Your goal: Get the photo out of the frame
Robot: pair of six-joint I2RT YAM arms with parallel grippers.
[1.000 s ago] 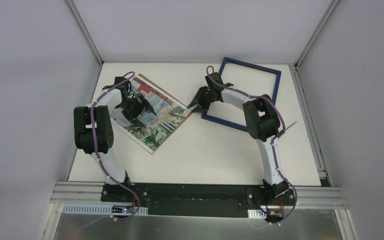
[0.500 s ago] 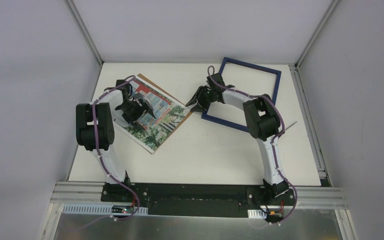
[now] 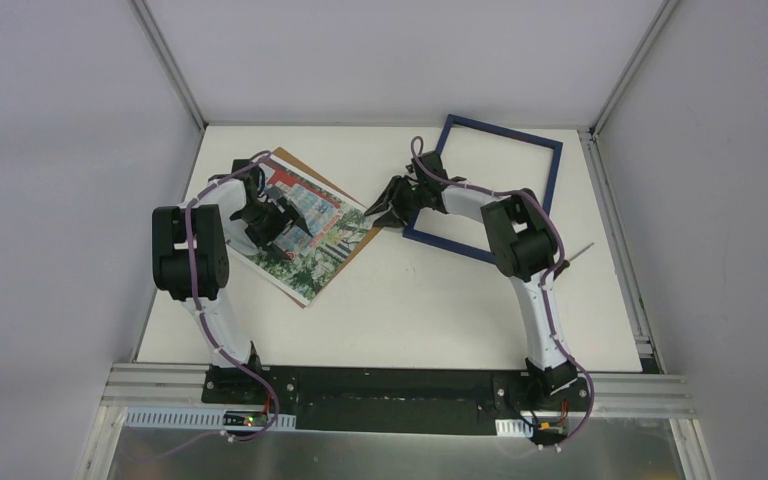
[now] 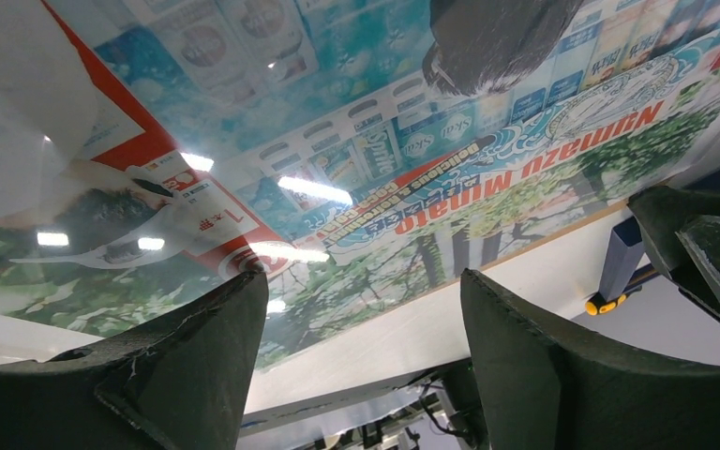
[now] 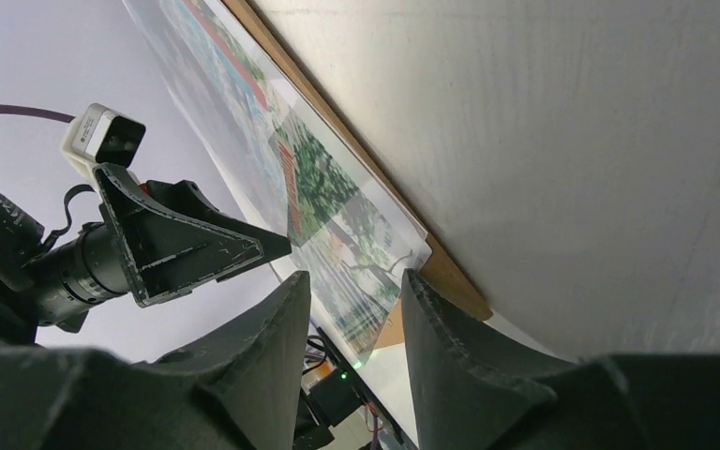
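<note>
The photo (image 3: 312, 232), a colourful glossy collage, lies face up on a brown backing board (image 3: 282, 157) at the table's left middle. My left gripper (image 3: 285, 222) hovers low over the print, open, with nothing between its fingers (image 4: 197, 356); the left wrist view is filled by the photo (image 4: 384, 141). The frame (image 3: 552, 168), an empty navy rectangle, lies apart at the back right. My right gripper (image 3: 380, 212) sits at the photo's right corner, jaws a little apart and empty. In the right wrist view the photo (image 5: 328, 197) and board (image 5: 450, 277) lie just beyond the fingertips (image 5: 267, 337).
White table (image 3: 440, 300) with grey walls on the left, back and right. The right arm's forearm crosses over the frame. The left gripper (image 5: 178, 248) shows close by in the right wrist view. Arm bases stand on the black rail (image 3: 390, 385) at the near edge.
My right gripper has slid left to the photo's right corner. My left gripper has barely moved over the print. The frame has not moved.
</note>
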